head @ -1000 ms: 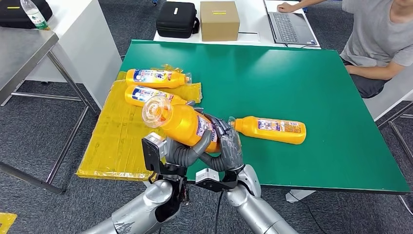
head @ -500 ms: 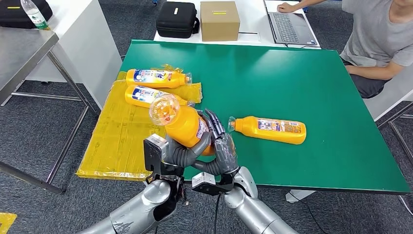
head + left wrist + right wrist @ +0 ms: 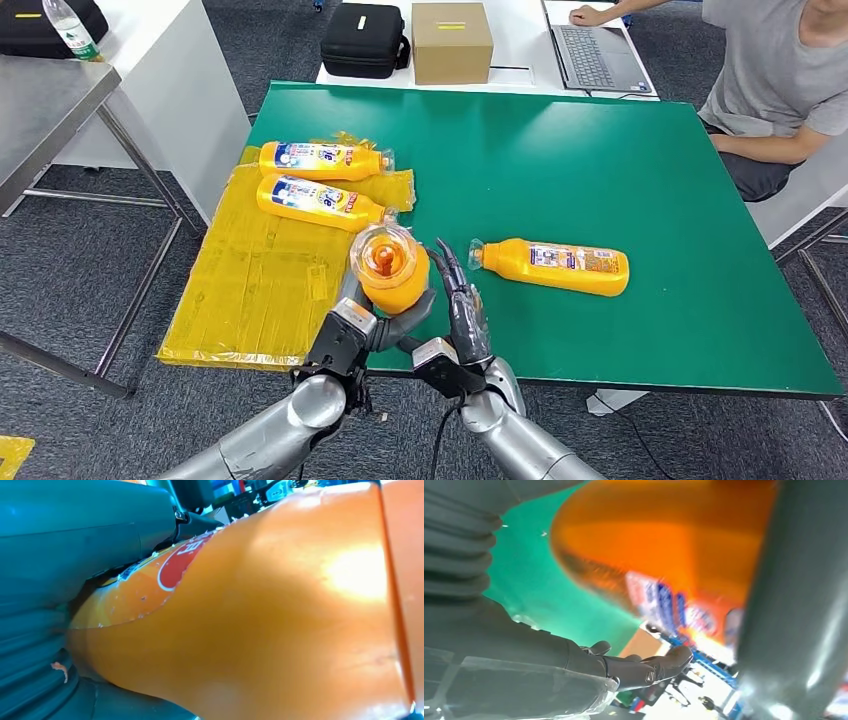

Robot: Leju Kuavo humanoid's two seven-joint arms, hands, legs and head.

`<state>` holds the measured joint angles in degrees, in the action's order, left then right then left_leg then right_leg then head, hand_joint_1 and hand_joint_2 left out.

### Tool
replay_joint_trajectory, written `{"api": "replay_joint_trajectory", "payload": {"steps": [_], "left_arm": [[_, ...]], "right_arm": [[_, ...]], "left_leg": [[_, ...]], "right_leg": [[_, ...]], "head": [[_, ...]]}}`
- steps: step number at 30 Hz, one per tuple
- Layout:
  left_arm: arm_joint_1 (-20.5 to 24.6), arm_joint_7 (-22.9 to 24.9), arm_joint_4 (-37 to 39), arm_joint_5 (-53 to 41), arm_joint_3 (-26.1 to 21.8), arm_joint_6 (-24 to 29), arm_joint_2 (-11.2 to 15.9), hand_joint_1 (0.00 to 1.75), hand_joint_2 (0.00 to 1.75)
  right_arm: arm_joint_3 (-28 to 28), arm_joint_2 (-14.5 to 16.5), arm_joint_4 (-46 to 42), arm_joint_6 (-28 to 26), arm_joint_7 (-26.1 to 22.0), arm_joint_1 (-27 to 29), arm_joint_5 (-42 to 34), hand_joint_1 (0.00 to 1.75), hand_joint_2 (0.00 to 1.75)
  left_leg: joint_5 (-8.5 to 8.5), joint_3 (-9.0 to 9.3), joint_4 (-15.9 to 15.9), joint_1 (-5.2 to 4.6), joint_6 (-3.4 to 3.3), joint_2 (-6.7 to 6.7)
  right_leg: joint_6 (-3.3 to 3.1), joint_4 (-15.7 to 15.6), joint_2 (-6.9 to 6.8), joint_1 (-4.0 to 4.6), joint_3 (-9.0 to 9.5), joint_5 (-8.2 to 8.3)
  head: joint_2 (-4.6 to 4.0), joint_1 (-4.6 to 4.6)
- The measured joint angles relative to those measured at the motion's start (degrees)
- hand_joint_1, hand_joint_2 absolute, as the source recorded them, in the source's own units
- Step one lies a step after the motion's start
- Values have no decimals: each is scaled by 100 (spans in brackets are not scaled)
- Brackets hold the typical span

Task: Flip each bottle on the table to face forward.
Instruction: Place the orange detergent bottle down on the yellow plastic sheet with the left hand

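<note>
Head view first: our left hand [image 3: 385,325] grips an orange plastic bottle [image 3: 392,268] with a clear cap, holding it upright above the near edge of the green table [image 3: 620,170], while our right hand [image 3: 462,315] stands just beside it, fingers straight and apart, holding nothing. Beyond the right hand a second orange bottle [image 3: 553,265] lies on its side. Past the left hand, two more orange bottles [image 3: 320,159] lie side by side on a yellow sheet [image 3: 250,290].

The left hand [image 3: 385,318] grips a bottle [image 3: 392,268]; the right hand [image 3: 462,310] beside it extends straightened, empty fingers.
</note>
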<state>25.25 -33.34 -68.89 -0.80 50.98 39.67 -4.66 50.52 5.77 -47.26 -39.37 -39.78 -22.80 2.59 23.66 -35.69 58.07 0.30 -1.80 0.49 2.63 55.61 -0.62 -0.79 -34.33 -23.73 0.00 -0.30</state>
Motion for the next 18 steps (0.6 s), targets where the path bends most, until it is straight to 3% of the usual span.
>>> {"api": "replay_joint_trajectory", "payload": {"steps": [6, 18], "left_arm": [[-164, 10, -6, -522, -266, 48, 33, 175, 175], [-241, 15, -33, -670, -460, 48, 51, 175, 175]], "right_arm": [[-230, -14, 264, -41, 0, 12, 87, 0, 0], [-526, -5, 462, -67, 0, 27, 223, 0, 0]], "left_leg": [[0, 0, 0, 0, 0, 0], [0, 0, 0, 0, 0, 0]], "right_leg": [[0, 0, 0, 0, 0, 0], [0, 0, 0, 0, 0, 0]], "head": [[0, -1], [0, 0]]}}
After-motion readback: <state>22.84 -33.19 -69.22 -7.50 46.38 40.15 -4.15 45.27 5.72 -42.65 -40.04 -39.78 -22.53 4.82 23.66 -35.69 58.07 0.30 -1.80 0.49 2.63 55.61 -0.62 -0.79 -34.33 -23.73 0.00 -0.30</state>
